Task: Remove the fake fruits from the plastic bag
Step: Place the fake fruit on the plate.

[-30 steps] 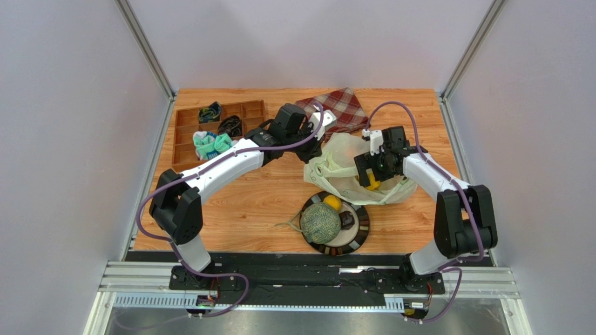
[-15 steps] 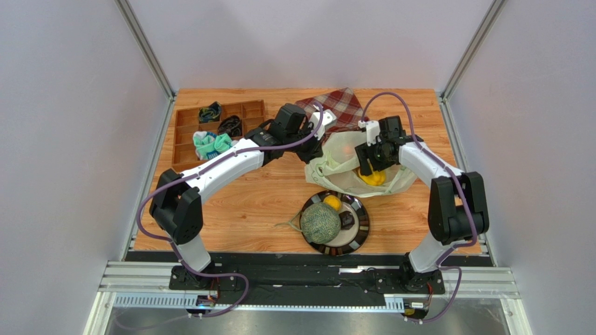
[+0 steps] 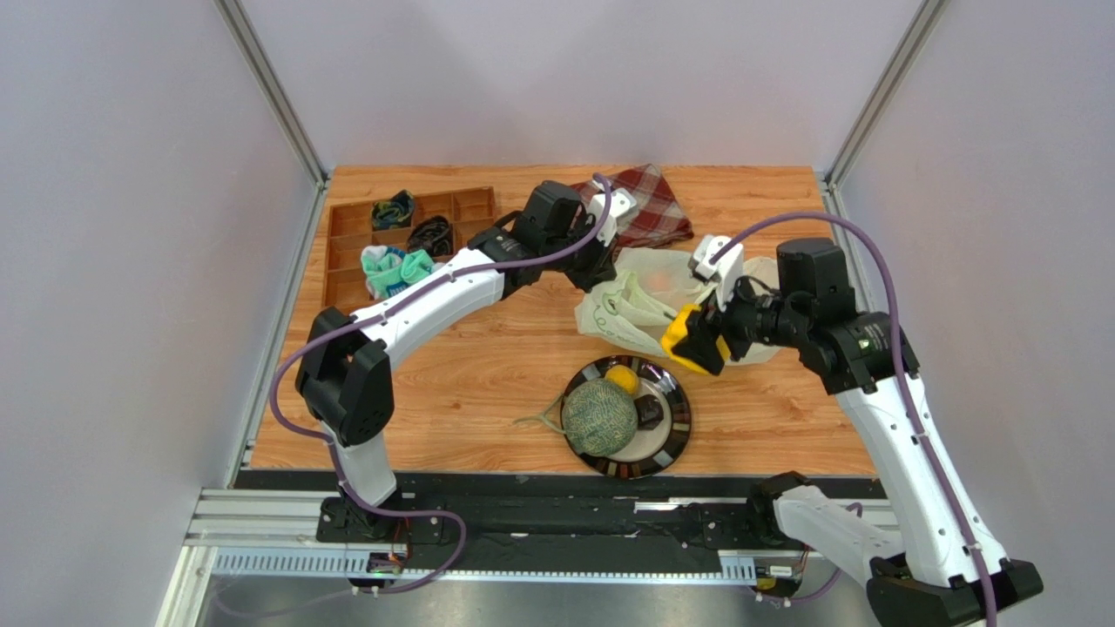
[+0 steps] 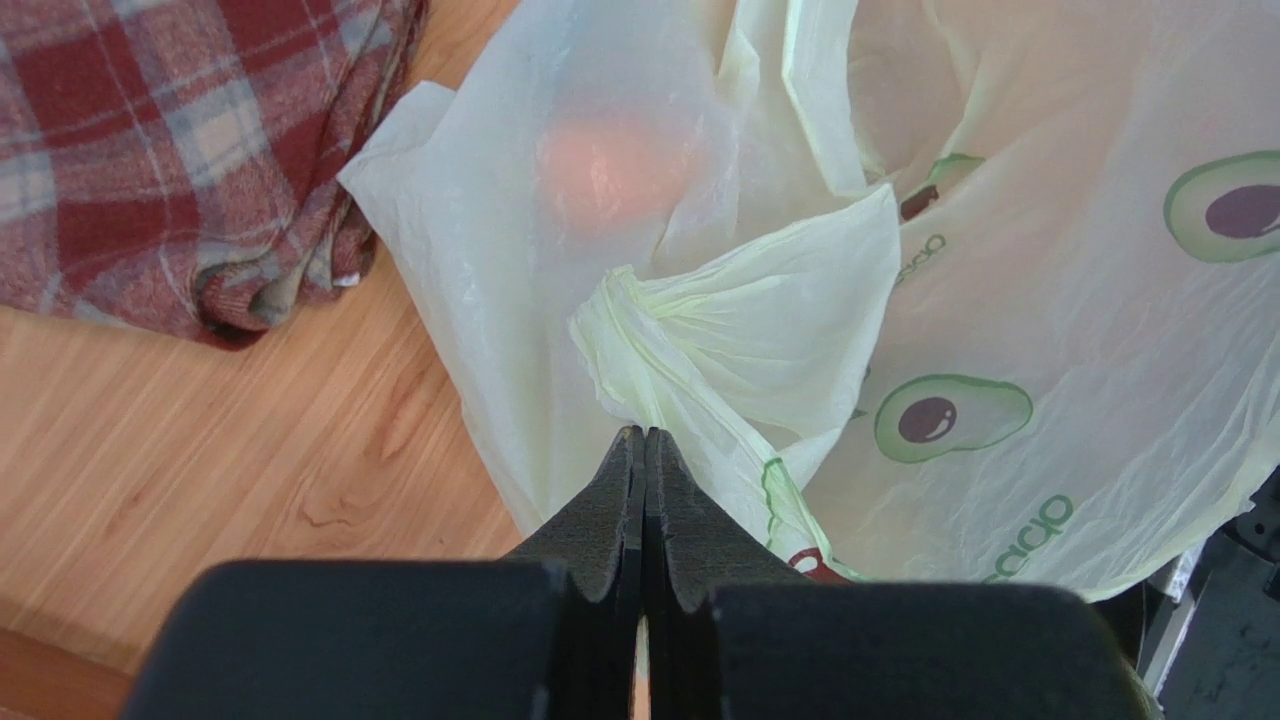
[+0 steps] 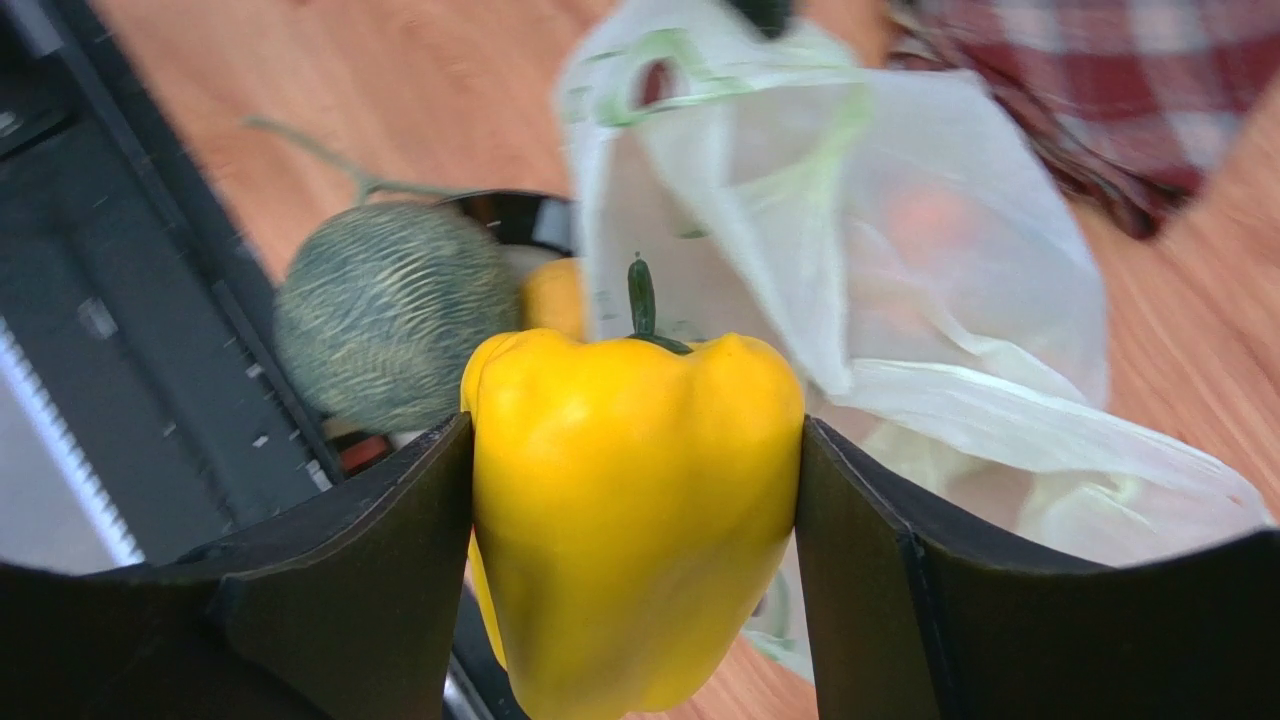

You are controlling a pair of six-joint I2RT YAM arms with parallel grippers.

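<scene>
The pale plastic bag (image 3: 654, 307) lies on the table's right half; it also shows in the left wrist view (image 4: 932, 300) and the right wrist view (image 5: 902, 270). My left gripper (image 3: 600, 271) (image 4: 645, 443) is shut on a twisted handle of the bag. My right gripper (image 3: 691, 342) (image 5: 631, 495) is shut on the yellow pepper-like piece (image 3: 686, 337) (image 5: 631, 510) and holds it in the air outside the bag, above the bag's front edge. An orange (image 4: 609, 165) shows through the bag. The netted melon (image 3: 598, 416) (image 5: 391, 315) and the small yellow citrus (image 3: 623, 379) rest on the plate.
The dark-rimmed round plate (image 3: 675, 431) sits near the front edge. The red plaid cloth (image 3: 644, 204) (image 4: 181, 150) lies behind the bag. A wooden divided tray (image 3: 351, 251) with small items stands at the back left.
My right gripper has lifted the yellow pepper-like piece out of the bag and drawn it toward the plate. The left gripper keeps its hold on the bag handle.
</scene>
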